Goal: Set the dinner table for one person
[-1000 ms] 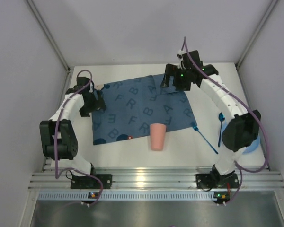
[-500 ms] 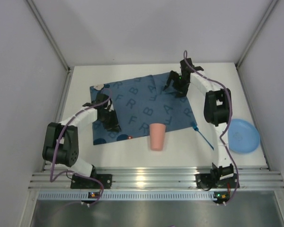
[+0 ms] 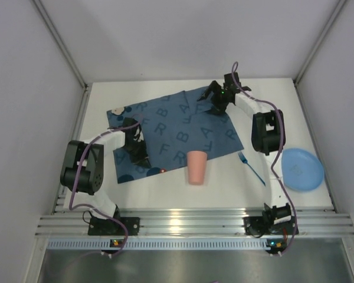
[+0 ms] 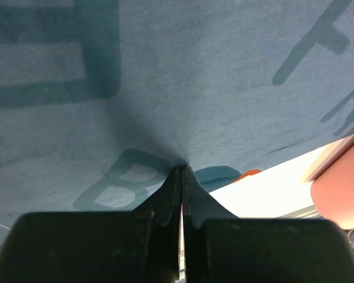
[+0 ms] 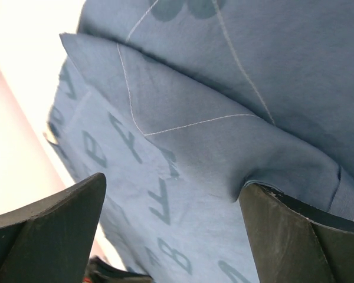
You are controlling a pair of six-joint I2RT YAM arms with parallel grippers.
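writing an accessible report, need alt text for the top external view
Two arms handle a dark blue lettered placemat on a white table: left pincer shut on its near-left part, right pincer open at its folded far-right corner. A pink cup sits at the mat's near edge; a blue fork and plate lie further right.

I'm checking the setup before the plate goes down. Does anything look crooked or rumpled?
Yes. The placemat lies crooked on the table, and its far right corner is folded over on itself at the open right gripper. The left gripper, shut on the cloth, rests where it lies flat.
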